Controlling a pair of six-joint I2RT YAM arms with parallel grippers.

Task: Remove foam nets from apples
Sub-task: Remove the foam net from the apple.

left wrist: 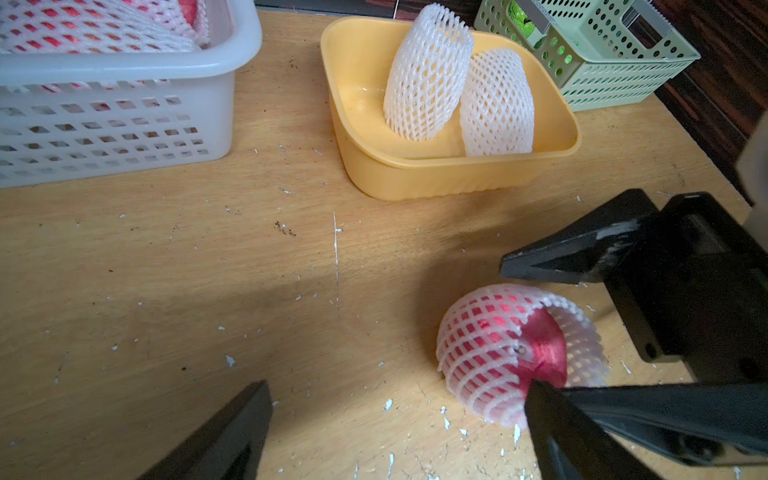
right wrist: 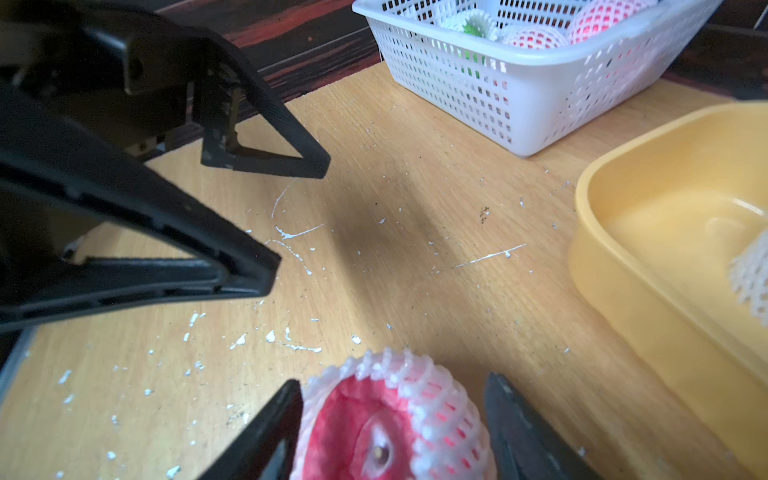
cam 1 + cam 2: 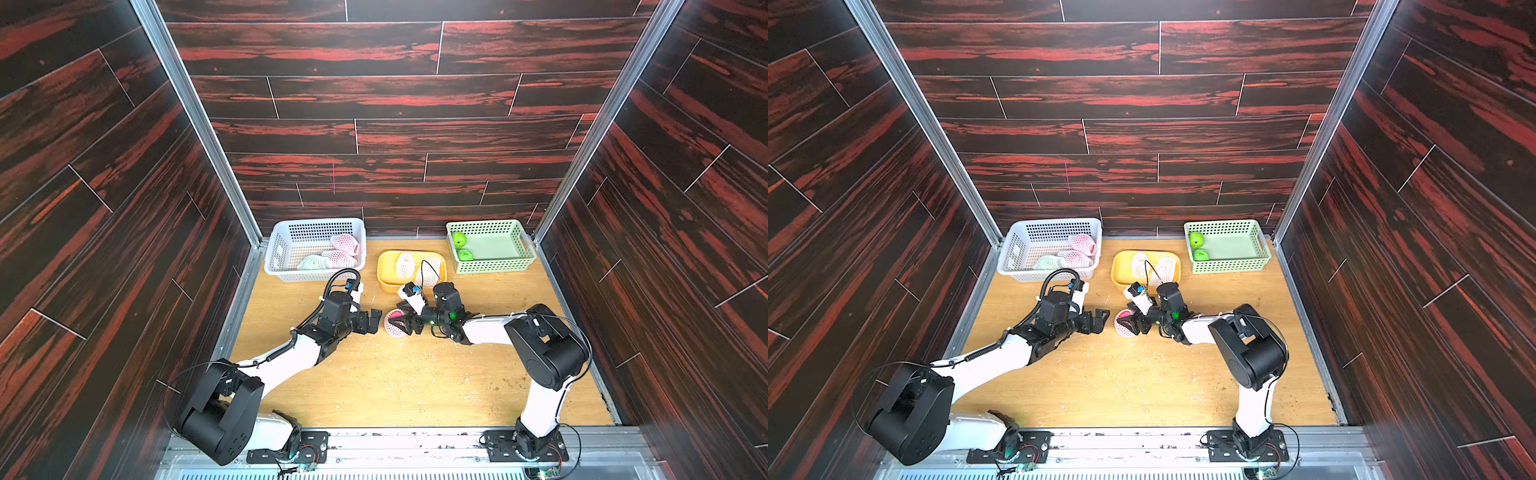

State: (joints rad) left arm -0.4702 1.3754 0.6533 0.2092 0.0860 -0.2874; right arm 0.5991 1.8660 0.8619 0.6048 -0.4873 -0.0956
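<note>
White basket (image 3: 278, 253), 11 o'clock: three netted apples (image 3: 340, 259). Green basket (image 3: 494, 266), 1 o'clock: two bare green apples (image 3: 459, 240), clear only in both top views. Yellow tub (image 3: 385, 268), 12 o'clock: two empty foam nets (image 1: 428, 75). Left gripper (image 3: 372, 321) wide apart. Right gripper (image 2: 395, 382) apart, astride netted red apple (image 2: 353, 424), centre; wrist views show bare end

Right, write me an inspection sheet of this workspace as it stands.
Surface: wooden tabletop, scuffed.
Job's things: red apple lies between the grippers with its foam net partly on; white basket holds three netted apples; green basket holds two bare green apples; yellow tray holds two empty nets.
Clutter: white foam flecks scattered over the table.
Grippers: left gripper open, clear of the apple; right gripper open, jaws straddling the apple.
Cables: black cable loops over the left wrist; thin cable arcs over the tray.
Surroundings: dark red wood-grain walls, aluminium posts.
</note>
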